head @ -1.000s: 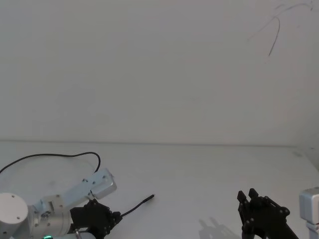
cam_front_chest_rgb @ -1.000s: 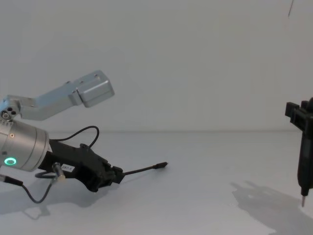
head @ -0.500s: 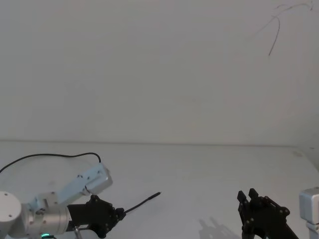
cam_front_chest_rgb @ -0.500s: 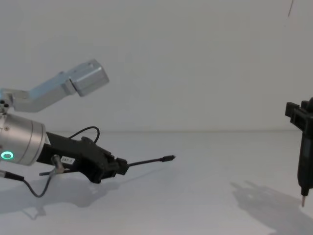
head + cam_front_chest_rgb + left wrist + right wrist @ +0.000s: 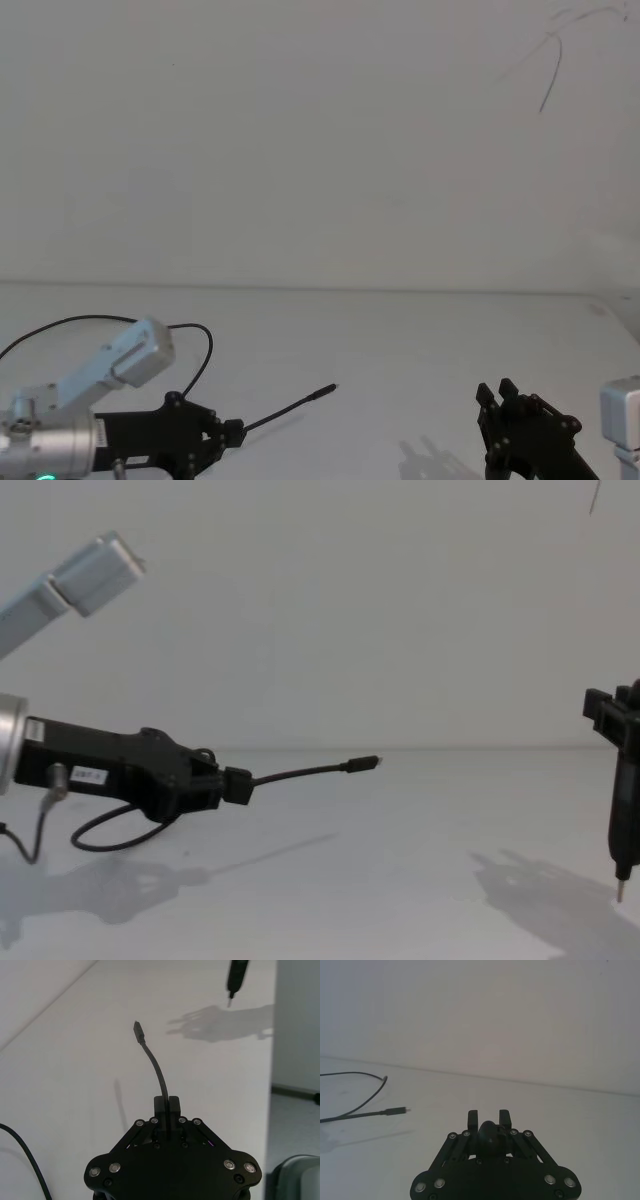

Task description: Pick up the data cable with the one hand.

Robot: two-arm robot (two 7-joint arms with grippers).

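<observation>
Pinching the data cable (image 5: 300,773) in the left gripper (image 5: 238,783), fingers closed down narrowly on the cord and held low above the white table (image 5: 400,900). Reaching straight out ahead of the fingertips in a slight arc, with the plug (image 5: 365,764) in the air and nothing in front of it, then looping back beneath and behind the wrist. Leaving the right gripper (image 5: 619,885) parked well off to the far side, pointed tip down above the table.

The black clamp-like left gripper (image 5: 233,433) is working low at the left, clamping the long thin black data cable (image 5: 290,407), whose plug end is sticking out rightward over the white table (image 5: 400,340). The black right gripper (image 5: 497,393) is hanging at lower right.
</observation>
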